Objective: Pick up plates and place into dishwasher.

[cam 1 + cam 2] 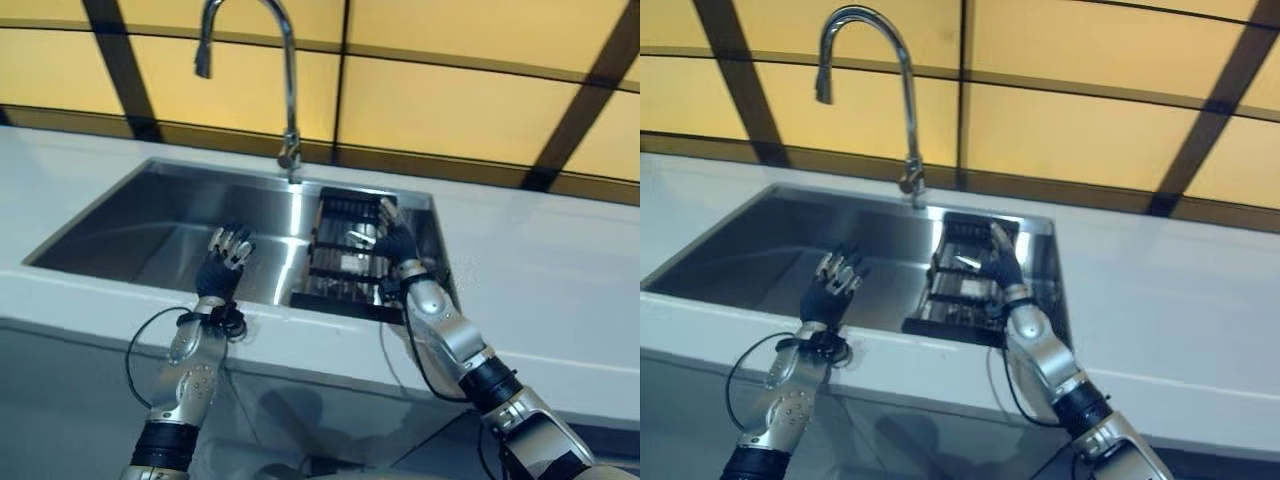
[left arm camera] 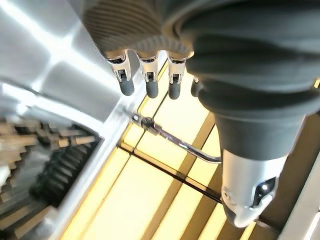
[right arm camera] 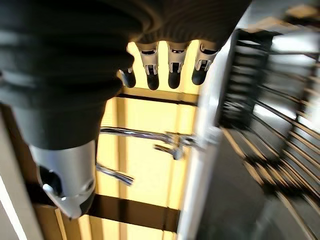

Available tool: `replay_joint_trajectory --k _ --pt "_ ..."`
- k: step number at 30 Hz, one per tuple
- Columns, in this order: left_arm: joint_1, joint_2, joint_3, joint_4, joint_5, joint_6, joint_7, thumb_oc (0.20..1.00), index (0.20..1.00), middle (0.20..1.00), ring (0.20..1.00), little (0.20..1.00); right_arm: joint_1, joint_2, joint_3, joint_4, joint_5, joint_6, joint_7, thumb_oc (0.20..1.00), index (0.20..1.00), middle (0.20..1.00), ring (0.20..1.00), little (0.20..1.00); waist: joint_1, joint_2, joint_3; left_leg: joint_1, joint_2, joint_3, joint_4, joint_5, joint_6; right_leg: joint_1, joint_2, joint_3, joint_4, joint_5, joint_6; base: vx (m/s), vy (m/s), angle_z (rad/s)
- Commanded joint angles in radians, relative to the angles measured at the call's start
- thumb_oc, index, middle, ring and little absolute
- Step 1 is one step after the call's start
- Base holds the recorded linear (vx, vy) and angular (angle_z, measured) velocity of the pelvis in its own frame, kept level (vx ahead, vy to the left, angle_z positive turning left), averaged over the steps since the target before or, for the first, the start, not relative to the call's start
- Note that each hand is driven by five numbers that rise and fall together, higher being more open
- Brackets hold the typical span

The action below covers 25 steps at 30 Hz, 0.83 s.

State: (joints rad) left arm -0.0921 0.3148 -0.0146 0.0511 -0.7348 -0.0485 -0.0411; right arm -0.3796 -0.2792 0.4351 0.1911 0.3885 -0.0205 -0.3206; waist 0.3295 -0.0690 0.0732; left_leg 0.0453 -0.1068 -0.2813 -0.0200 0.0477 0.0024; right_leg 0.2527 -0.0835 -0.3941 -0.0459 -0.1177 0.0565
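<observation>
A black wire dish rack sits in the right part of a steel sink. My right hand hovers over the rack's right side with straight fingers, open and holding nothing. My left hand is raised above the sink's front rim, left of the rack. Its fingers are relaxed and spread, with nothing in them. The rack shows past the right hand's fingers, and its dark edge also shows in the left wrist view.
A tall curved faucet rises behind the sink's middle. White countertop surrounds the sink, widest on the right. A yellow panelled wall with dark strips stands behind.
</observation>
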Motion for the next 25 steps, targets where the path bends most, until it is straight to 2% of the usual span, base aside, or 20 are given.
replay_joint_trajectory --k 1,13,25 --pt "0.072 0.029 0.004 0.063 0.036 0.015 -0.01 1.0 1.0 1.0 1.0 1.0 0.043 0.036 -0.028 0.003 0.047 -0.05 -0.018 1.0 1.0 1.0 1.0 1.0 -0.005 0.024 -0.052 0.0 0.074 0.019 -0.027 -0.042 -0.031 -0.082 -0.006 -0.017 0.054 0.019 -0.013 -0.06 -0.017 0.12" --pt "0.073 0.026 0.002 0.057 0.046 0.007 -0.026 1.0 1.0 1.0 1.0 1.0 0.101 0.043 -0.049 0.04 0.036 -0.048 0.011 1.0 1.0 1.0 1.0 1.0 -0.06 0.063 -0.05 -0.011 0.083 0.074 -0.018 -0.041 -0.031 -0.099 -0.014 0.021 0.048 0.031 -0.003 -0.03 -0.005 -0.01" --pt "0.041 0.024 -0.018 0.065 0.037 0.023 -0.026 1.0 1.0 1.0 1.0 1.0 0.119 0.04 -0.066 0.025 0.031 -0.049 0.051 1.0 1.0 1.0 1.0 1.0 -0.11 0.081 -0.047 -0.005 0.095 0.128 -0.017 -0.046 -0.035 -0.107 -0.011 0.057 0.034 0.041 0.0 0.0 -0.014 -0.08"
